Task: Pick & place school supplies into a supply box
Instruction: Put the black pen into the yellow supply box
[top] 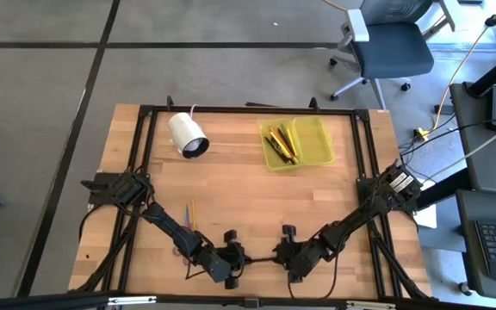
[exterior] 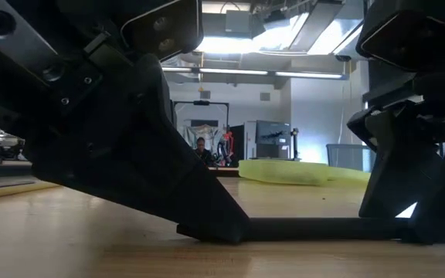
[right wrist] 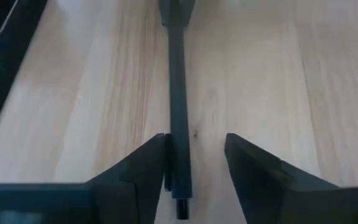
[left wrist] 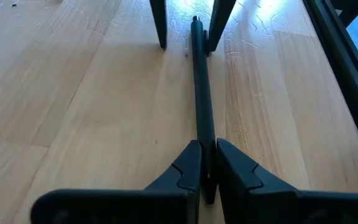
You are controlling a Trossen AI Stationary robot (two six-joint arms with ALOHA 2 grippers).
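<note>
While both arms meet low at the bottom centre of the high view, you have a thin black pen (left wrist: 201,93) stretched flat on the light wooden table (top: 248,185) between them, one end at each gripper. This looks like a handover or a two-ended pick: the pen lies too flat for an easy single grab, so one arm steadies it while the other lines up.

Your left gripper (left wrist: 207,163) has its two dark fingers closed almost together around the near end of the pen, which runs straight out from the narrow slot between them towards the other arm's fingertips at the top of that frame. Your right gripper (right wrist: 196,158) stands part open. In its wrist view the pen's other end sits inside the gap but off-centre, touching or just beside one finger (right wrist: 143,165), with clear table showing between the pen and the opposite finger. It has hold of nothing yet, as far as you can judge.

The translucent yellow-green plastic pencil case (top: 298,143) lies open in the upper right of the high view, well apart from both grippers, with several yellow and orange pencils (top: 281,143) already inside. A white cylinder with a cable (top: 188,134) sits upper left, and a few more loose pencils (top: 189,215) lie beside the left arm.
</note>
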